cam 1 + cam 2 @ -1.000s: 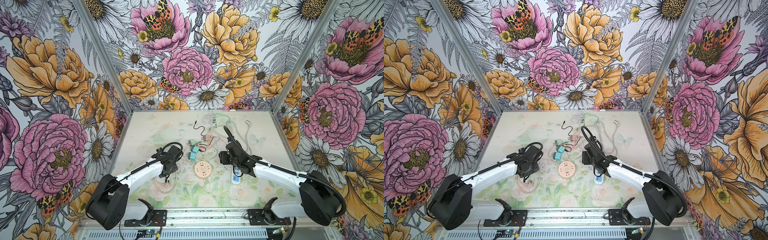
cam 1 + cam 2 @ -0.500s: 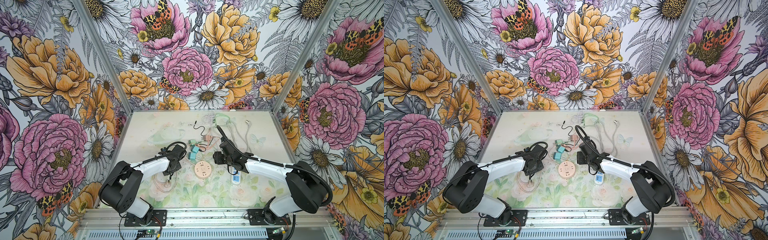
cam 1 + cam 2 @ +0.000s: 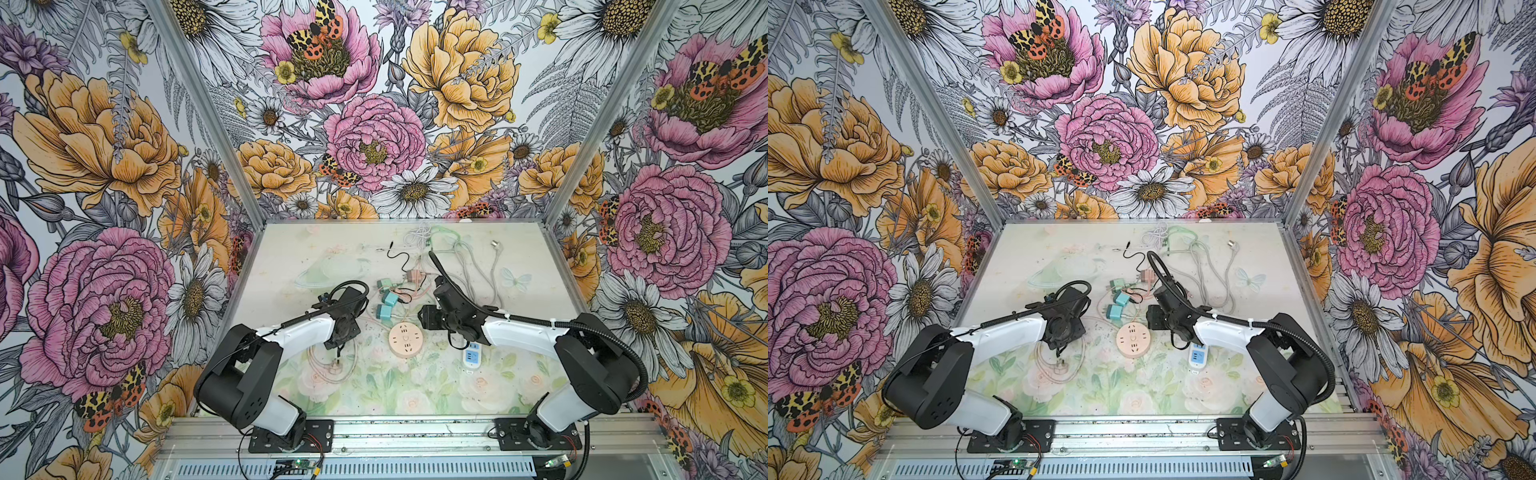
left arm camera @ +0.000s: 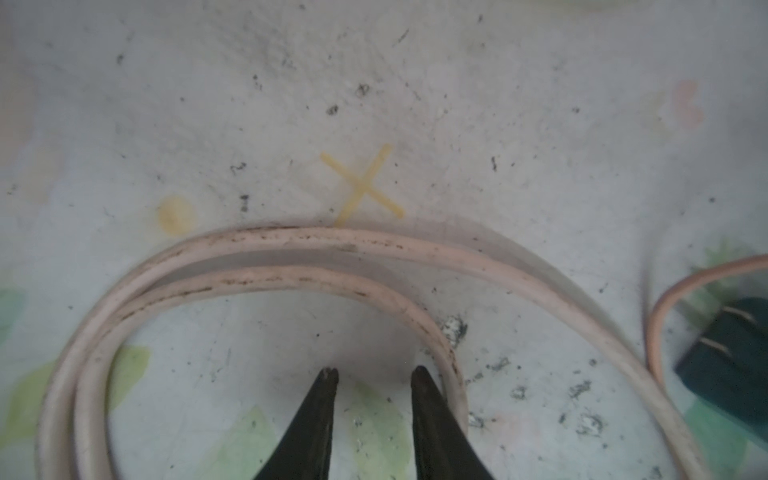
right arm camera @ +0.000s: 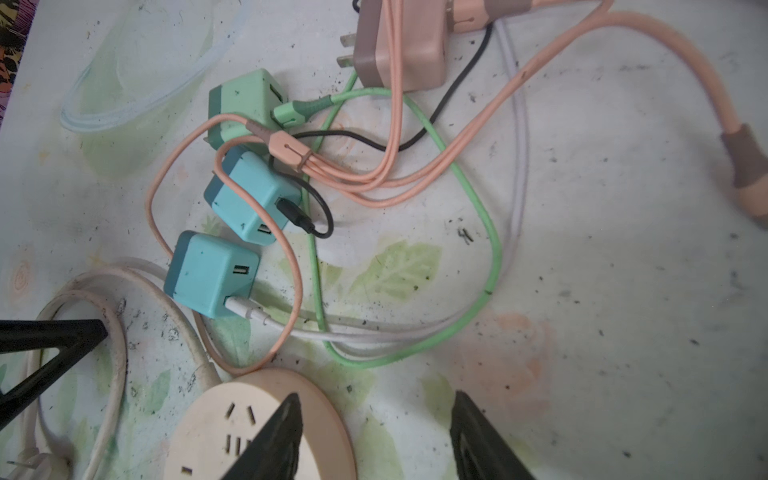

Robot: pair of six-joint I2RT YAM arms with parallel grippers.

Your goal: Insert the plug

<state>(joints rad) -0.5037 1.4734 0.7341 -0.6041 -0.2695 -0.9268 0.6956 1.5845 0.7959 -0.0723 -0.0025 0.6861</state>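
Firstly, found clutter behind the work area: two teal chargers (image 5: 253,195), a green charger (image 5: 245,104) and a pink charger (image 5: 407,45), all tangled in peach, green, black and white leads. Noted a round peach socket block (image 3: 405,340) lying flat mid-table, just in front of the chargers, and a white-and-blue power strip (image 3: 471,357) partly under the right arm. Recorded doubled cream cable (image 4: 291,249) curving around the left gripper (image 4: 374,374), with the inner loop just beside one finger (image 4: 428,415).

Located the plug (image 3: 336,366) at the cream cable's end, lying on the table (image 3: 415,399) among the loops, on the near side of the left gripper and not inserted anywhere. Observed it as pale cream with metal pins; finer detail too small to tell.

Confirmed left fingers parted, with only bare table between them. Confirmed right gripper (image 5: 374,397) likewise spread and empty, one finger (image 5: 278,436) over the round block's face.

Judged the strip's markings too small to read. Logged a yellow cross (image 4: 361,185) and a yellow dot (image 4: 176,215) printed on the table.
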